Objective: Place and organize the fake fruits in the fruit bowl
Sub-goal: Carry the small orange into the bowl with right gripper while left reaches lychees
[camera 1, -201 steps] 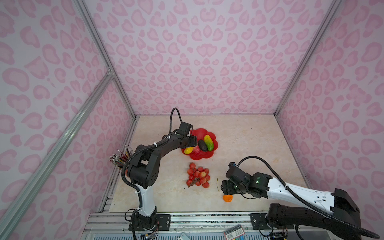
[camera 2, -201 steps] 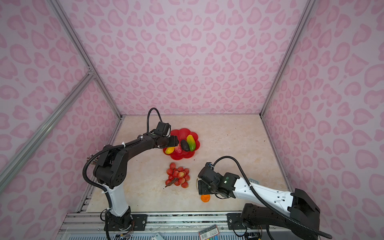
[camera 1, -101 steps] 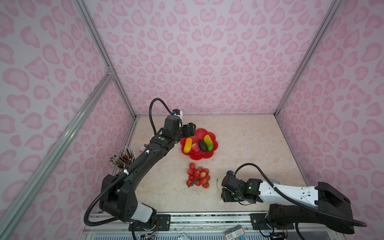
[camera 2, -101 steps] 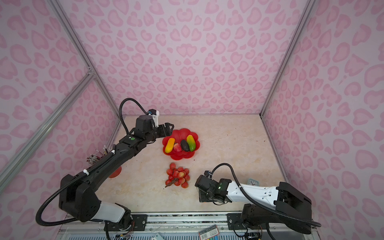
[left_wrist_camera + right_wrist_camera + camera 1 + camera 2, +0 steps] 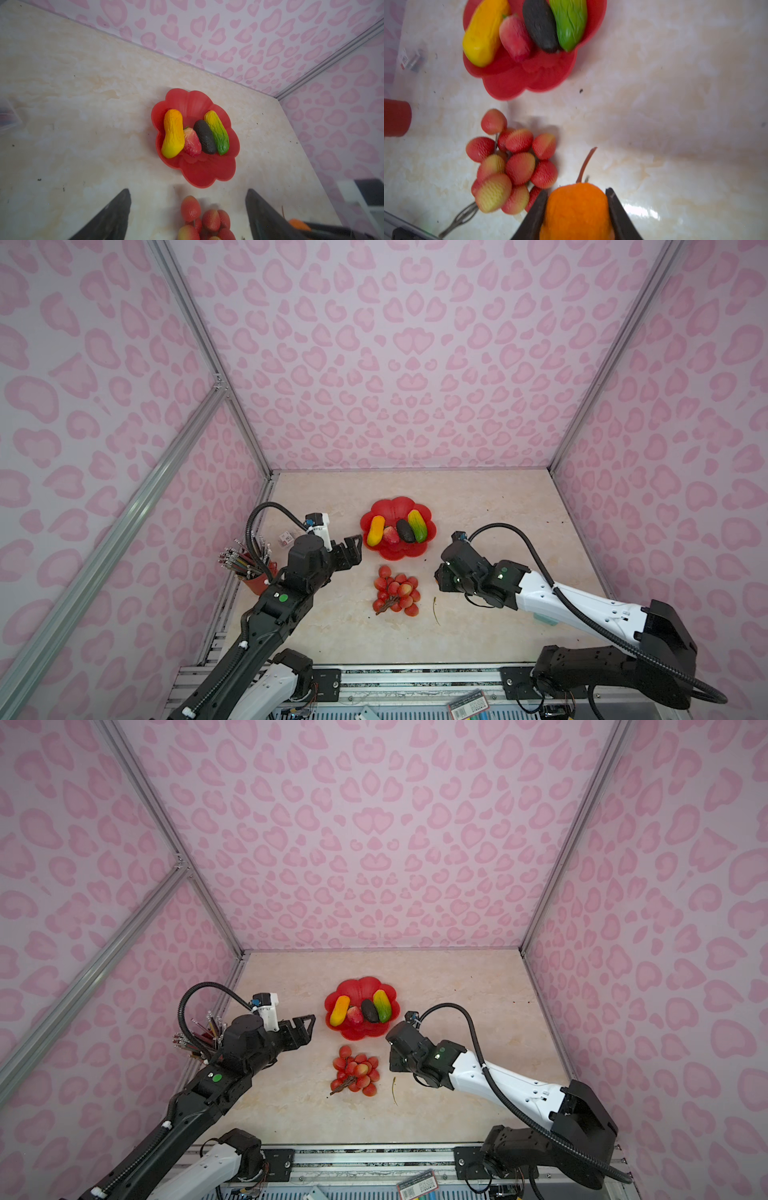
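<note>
Fruit bowl: we see the red scalloped fruit bowl [image 5: 393,506] standing on the surface [image 5: 498,510], in its far half and a little left of the middle.
Inside the bowl: four fruits lie side by side, each touching the next. From left to right in both top views they are the long yellow-orange fruit [image 5: 375,530], the strawberry [image 5: 390,534], the avocado [image 5: 405,530] and the papaya [image 5: 417,525].
Lychee bunch: the lychee bunch [image 5: 395,591] lies on the surface between the bowl and the near edge, apart from the bowl's rim.
Orange: the orange [image 5: 577,209] sits between the right fingers, just right of the lychee bunch. It is clear of the surface.
Right end effector: the right end effector [image 5: 576,191] is pinching the orange from both sides.
Left end effector: the left end effector [image 5: 188,192] is spread wide and holds nothing. It hangs just left of the bowl, pointing toward it.
Pencil bucket: the pencil bucket [image 5: 259,578] is red and stands at the surface's left edge.
</note>
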Tool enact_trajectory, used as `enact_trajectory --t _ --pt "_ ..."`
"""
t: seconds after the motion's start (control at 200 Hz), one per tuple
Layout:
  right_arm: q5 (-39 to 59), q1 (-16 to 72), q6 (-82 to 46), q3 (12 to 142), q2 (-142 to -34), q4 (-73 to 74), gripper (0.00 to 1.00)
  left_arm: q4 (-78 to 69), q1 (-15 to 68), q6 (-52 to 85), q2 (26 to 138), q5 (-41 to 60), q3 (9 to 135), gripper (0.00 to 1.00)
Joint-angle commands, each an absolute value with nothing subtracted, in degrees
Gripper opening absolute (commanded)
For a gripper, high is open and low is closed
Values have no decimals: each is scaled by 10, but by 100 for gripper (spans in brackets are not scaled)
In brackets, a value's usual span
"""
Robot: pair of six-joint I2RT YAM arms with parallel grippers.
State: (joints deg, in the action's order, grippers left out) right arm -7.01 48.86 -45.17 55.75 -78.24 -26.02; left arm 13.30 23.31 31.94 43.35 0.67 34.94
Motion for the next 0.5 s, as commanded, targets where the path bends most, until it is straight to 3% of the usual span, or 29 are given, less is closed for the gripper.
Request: enact_trajectory --t 0.0,0.195,0.355,0.495 --pt "-82 472 -368 636 -856 -212 31 185 233 344 394 83 316 86" --pt "-45 451 -317 783 -1021 -215 31 241 251 345 358 168 274 83" --pt "-12 442 -316 841 -1117 -215 31 259 312 358 350 161 259 82" --pt "-6 435 -318 874 -1175 -212 37 258 332 363 368 169 252 80"
